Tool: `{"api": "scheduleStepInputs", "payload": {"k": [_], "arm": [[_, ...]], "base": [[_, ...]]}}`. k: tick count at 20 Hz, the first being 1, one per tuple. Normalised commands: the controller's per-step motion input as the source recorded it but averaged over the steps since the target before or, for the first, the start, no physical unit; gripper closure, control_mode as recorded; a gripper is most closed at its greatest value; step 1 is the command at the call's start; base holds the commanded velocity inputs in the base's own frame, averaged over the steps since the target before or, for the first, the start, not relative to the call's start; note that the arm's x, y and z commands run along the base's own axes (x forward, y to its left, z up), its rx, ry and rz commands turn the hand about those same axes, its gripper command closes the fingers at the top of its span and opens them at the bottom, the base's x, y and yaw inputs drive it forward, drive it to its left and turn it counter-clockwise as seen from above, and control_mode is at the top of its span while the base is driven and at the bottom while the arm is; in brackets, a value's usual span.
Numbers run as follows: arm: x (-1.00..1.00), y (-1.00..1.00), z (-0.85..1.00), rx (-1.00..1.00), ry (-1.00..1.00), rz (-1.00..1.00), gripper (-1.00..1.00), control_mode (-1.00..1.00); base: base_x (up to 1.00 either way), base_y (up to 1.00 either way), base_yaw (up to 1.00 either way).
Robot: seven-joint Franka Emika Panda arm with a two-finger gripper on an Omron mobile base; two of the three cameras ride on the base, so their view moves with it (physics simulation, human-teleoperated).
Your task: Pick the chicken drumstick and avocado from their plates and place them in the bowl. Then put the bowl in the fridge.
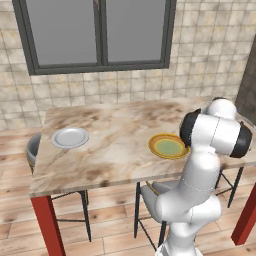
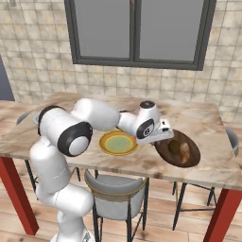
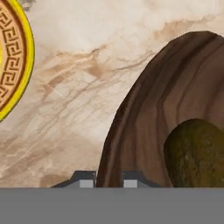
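The bowl (image 2: pixel 178 148) sits on the desk (image 2: pixel 208 123), near its front edge, just beside the yellow plate (image 2: pixel 118 142). It looks like wood, so it should be stiff and hard, not easy to break, and a bit heavy with food in it. It is wide and low, so the thin rim is the only good place to grab. The smooth wood may slip, and a grip on one side may make the bowl tip.

The pincer (image 3: pixel 109 178) is at the bowl's near rim. Its two tips are almost shut, with the rim right between them, so it seems to have hold of the bowl.

Inside the bowl lie the avocado (image 3: pixel 197 153) and the drumstick (image 2: pixel 185 150), close together. The yellow plate has nothing on it. The white plate (image 1: pixel 70 137) has nothing on it too, and is well apart at the far end of the desk.
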Motion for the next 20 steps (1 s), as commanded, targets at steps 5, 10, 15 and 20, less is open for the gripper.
{"api": "scheduleStepInputs", "payload": {"k": [5,10,15,20], "arm": [[-0.35,0.23,0.16,-0.12,-0.48,0.16,1.00,-1.00],[-0.28,0.30,0.24,-0.29,-0.36,0.19,1.00,-1.00],[-0.28,0.34,0.27,-0.45,-0.15,0.18,1.00,-1.00],[-0.22,0.23,0.39,-0.49,0.02,0.17,1.00,-1.00]], "base": [[0.00,0.00,0.00],[0.00,0.00,0.00],[0.00,0.00,0.00],[0.00,0.00,0.00]]}}
